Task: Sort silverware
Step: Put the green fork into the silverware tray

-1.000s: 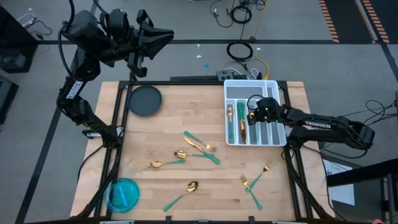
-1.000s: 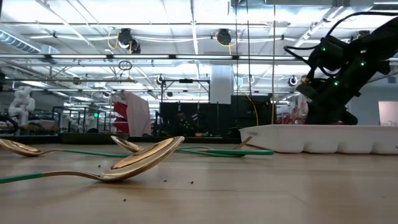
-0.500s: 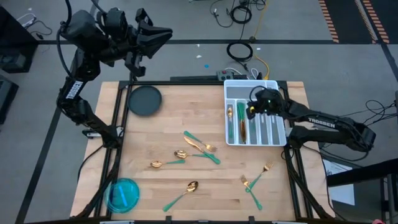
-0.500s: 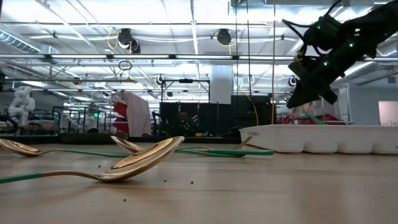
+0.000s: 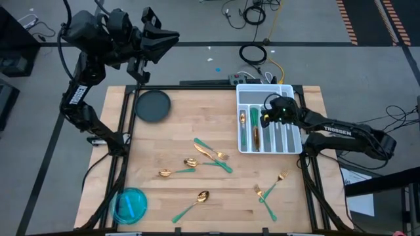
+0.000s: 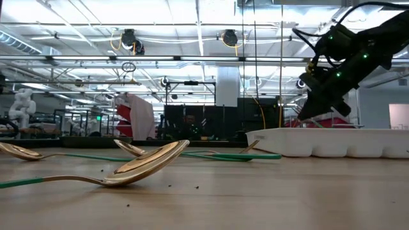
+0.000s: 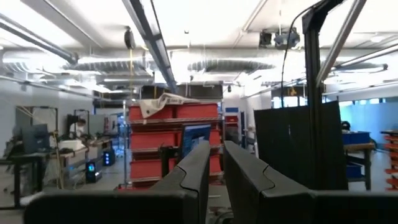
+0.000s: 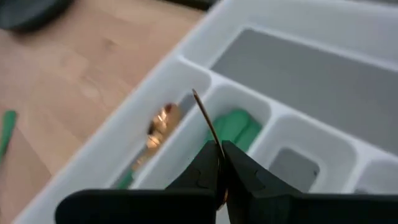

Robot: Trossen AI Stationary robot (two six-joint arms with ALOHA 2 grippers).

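A thin gold piece of silverware (image 8: 206, 121) is pinched edge-on between the pressed-together fingers of the right gripper (image 5: 265, 118), above the white tray (image 5: 262, 91) at the table's far right. More silverware (image 5: 209, 152) lies scattered mid-table. The left gripper (image 7: 212, 171), fingers narrowly parted, idles raised beyond the far-left corner.

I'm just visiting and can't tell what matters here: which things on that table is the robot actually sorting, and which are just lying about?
Part of the job:
- loose silverware on the wood
- silverware in the white tray
- thin gold piece pinched in the right gripper

Just lying about:
- dark round plate
- blue bowl
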